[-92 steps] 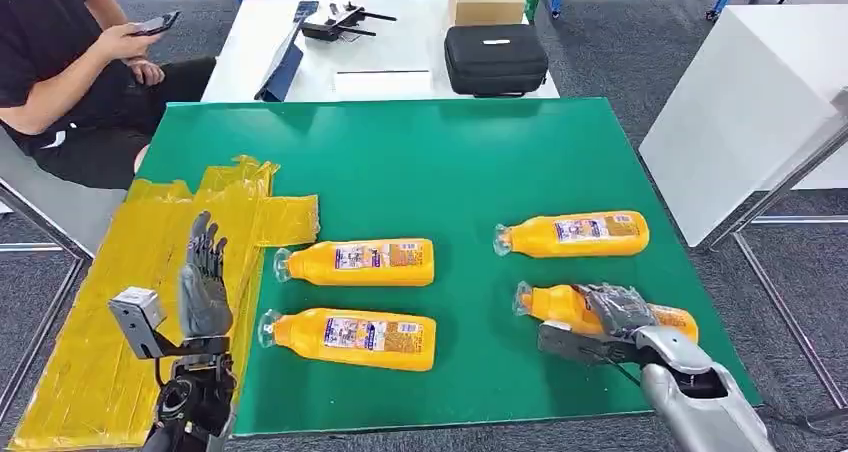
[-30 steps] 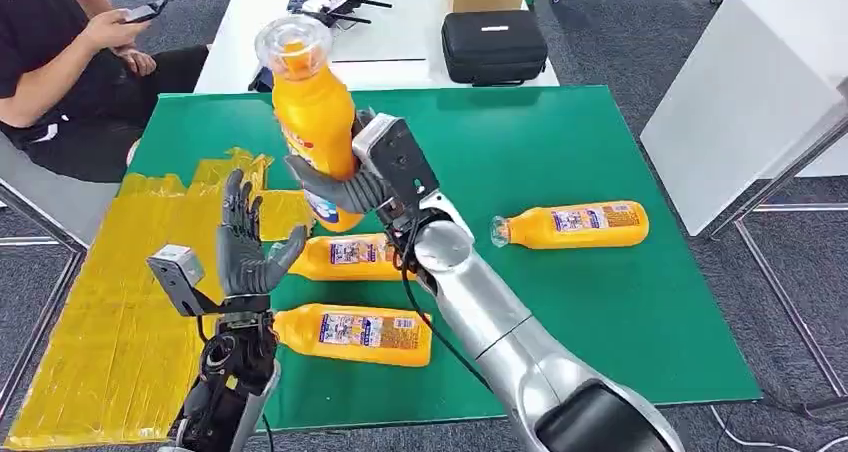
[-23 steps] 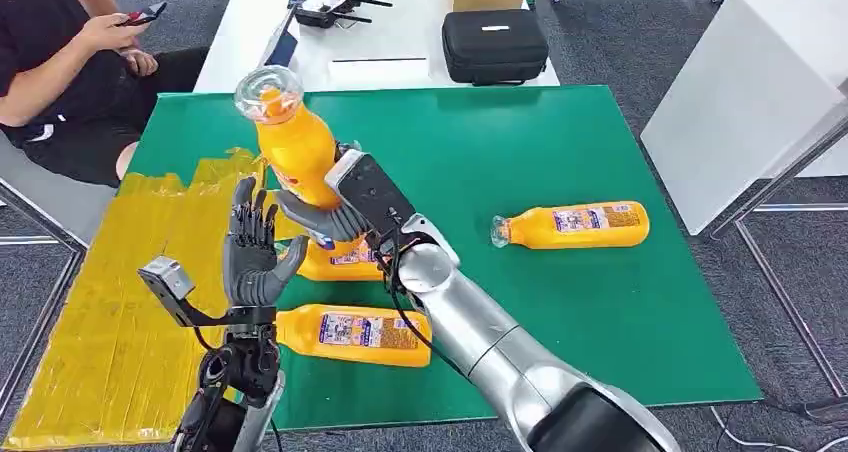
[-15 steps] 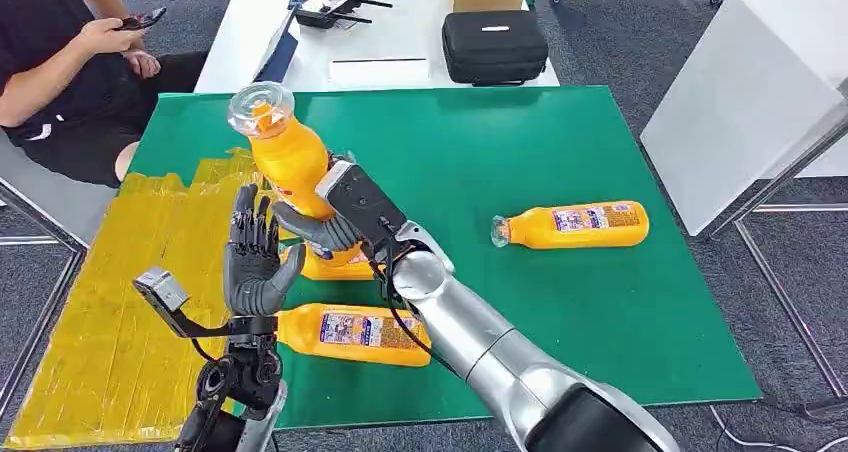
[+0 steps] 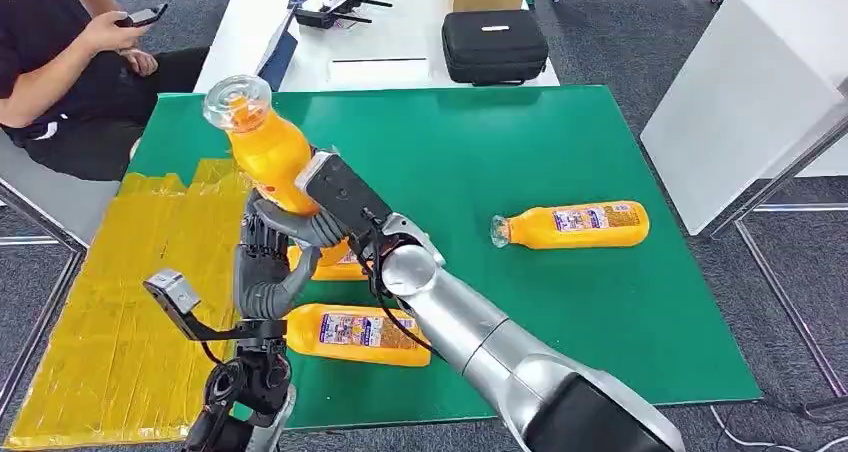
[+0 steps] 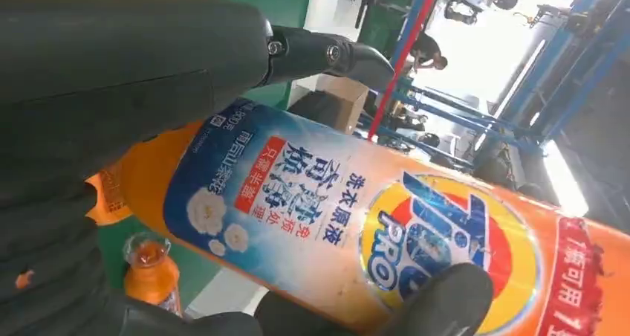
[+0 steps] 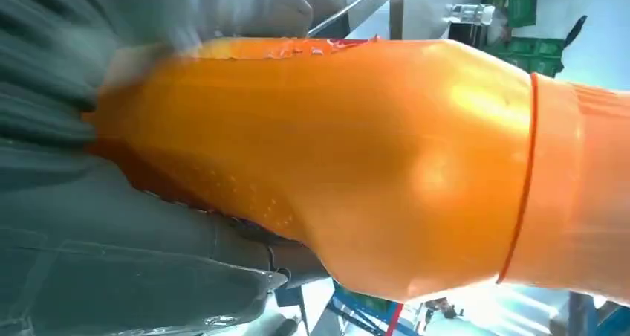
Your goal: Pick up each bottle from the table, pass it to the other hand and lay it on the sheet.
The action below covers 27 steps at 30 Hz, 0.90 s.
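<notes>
While the handover is under way: the right hand [image 5: 300, 222] holds an orange detergent bottle [image 5: 262, 148] in the air over the near-left part of the green mat [image 5: 520, 152], just beside the yellow sheet [image 5: 120, 302].

Held bottle: tilted, with its clear cap [image 5: 236, 102] up and leaning toward the sheet; this leaves the labelled lower body exposed for the other hand, I judge.

Right hand: fingers wrapped tightly round the bottle's middle and carrying its weight; the right wrist view shows the orange body pressed against the grey palm.

Left hand [image 5: 262, 272]: raised upright directly under and against the bottle; in the left wrist view its dark fingers [image 6: 327, 53] are open beside the blue-and-white label [image 6: 312, 202]. It has not yet closed on the bottle.

Step in hand: the pass from right to left, with the right hand still holding on, probably just before it lets go.

Bottles waiting: one lying near the front edge [image 5: 355, 332], one partly hidden behind the hands [image 5: 335, 260], one far to the right [image 5: 570, 224], all on their sides on the mat.

Sheet: no bottle on it yet.

Risk: letting go early could drop the bottle onto those below.

Bystander: a seated person [image 5: 60, 62] at far left with a phone.
</notes>
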Motion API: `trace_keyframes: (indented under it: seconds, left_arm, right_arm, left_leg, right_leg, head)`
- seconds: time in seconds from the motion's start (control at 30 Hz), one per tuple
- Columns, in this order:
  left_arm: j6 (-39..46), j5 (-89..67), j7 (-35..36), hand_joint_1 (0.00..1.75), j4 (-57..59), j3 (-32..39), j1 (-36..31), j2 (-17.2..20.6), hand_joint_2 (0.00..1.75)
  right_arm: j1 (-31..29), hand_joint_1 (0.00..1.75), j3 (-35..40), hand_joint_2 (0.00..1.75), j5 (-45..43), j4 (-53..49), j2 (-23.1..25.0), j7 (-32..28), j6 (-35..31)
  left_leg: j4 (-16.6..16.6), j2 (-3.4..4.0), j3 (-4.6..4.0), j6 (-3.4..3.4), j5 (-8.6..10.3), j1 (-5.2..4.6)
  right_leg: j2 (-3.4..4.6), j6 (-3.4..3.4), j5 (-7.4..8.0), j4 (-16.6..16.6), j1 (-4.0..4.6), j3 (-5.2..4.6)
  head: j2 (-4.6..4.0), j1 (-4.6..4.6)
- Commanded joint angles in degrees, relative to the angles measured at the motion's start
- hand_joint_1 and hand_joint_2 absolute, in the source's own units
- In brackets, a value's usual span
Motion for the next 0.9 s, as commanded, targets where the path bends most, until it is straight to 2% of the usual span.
trace_keyframes:
  seconds: [0.03,0.1,0.27,0.47,0.5,0.57,0.63,0.67,0.9]
  left_arm:
    - [4.5,-3.2,-1.4,0.0,2.3,-2.2,-1.7,1.7,1.75]
    - [4.5,-3.2,-1.5,0.0,2.2,-2.3,-1.5,1.8,1.75]
    - [4.5,-3.2,-1.5,0.0,2.2,-2.3,-1.5,1.8,1.75]
    - [9.1,-5.7,-3.6,0.0,1.9,-3.1,-0.7,1.6,1.75]
    - [9.5,-5.8,-3.7,0.0,1.9,-3.3,-0.9,1.4,1.75]
    - [11.2,-6.3,-3.8,0.0,2.0,-4.3,-1.9,1.2,1.75]
    - [11.3,-5.8,-3.3,0.0,2.1,-5.2,-2.4,1.1,1.75]
    - [11.2,-5.3,-2.8,0.0,2.3,-5.8,-3.0,1.0,1.75]
    - [10.6,-3.6,-1.8,0.0,2.8,-7.1,-4.1,1.0,1.75]
  right_arm:
    - [-4.5,1.75,3.2,1.75,-3.1,2.6,-0.2,2.6,-0.1]
    - [-4.5,1.75,3.3,1.75,-3.2,2.6,-0.2,2.6,-0.1]
    - [-4.5,1.75,3.3,1.75,-3.2,2.6,-0.2,2.6,-0.1]
    - [-3.5,1.75,2.6,1.75,-6.3,4.2,-0.2,3.3,-1.4]
    - [-3.4,1.75,2.7,1.75,-6.7,4.4,-0.2,3.4,-1.6]
    - [-3.4,1.75,3.4,1.75,-9.0,5.0,-0.2,3.6,-2.0]
    - [-3.6,1.75,3.9,1.75,-10.4,5.6,-0.2,3.6,-2.3]
    - [-3.7,1.75,4.3,1.75,-11.4,6.2,-0.2,3.4,-2.1]
    - [-4.1,1.75,5.2,1.75,-12.6,7.2,-0.2,3.0,-2.0]
  left_leg:
    - [0.1,-0.01,0.12,-0.03,-0.08,0.01]
    - [0.1,0.03,0.31,-0.06,-0.19,0.01]
    - [0.0,0.0,0.12,-0.03,-0.05,0.0]
    - [0.0,0.0,0.13,-0.02,-0.05,0.0]
    - [0.1,0.04,0.43,-0.06,-0.23,0.01]
    - [0.0,-0.05,0.16,-0.03,-0.06,0.0]
    - [0.1,-0.03,0.44,-0.07,-0.23,0.02]
    - [0.0,-0.05,0.09,-0.02,-0.02,0.01]
    - [0.0,-0.05,0.21,-0.04,-0.09,0.01]
  right_leg:
    - [-0.16,-0.13,-0.09,0.1,0.04,0.11]
    - [-0.22,-0.24,-0.21,0.2,0.07,0.27]
    - [-0.12,-0.11,-0.07,0.0,0.03,0.11]
    - [-0.1,-0.09,-0.05,0.0,0.03,0.12]
    - [-0.22,-0.25,-0.23,0.1,0.09,0.4]
    - [-0.18,-0.11,-0.08,0.0,0.04,0.17]
    - [-0.32,-0.28,-0.26,0.1,0.1,0.42]
    - [-0.14,-0.08,-0.04,0.0,0.03,0.1]
    - [-0.21,-0.15,-0.12,0.0,0.06,0.21]
  head:
    - [0.0,0.04]
    - [0.0,0.0]
    - [0.0,0.0]
    - [0.0,0.0]
    - [0.0,0.02]
    - [0.0,0.0]
    - [0.0,0.02]
    - [0.0,0.0]
    - [0.0,0.02]
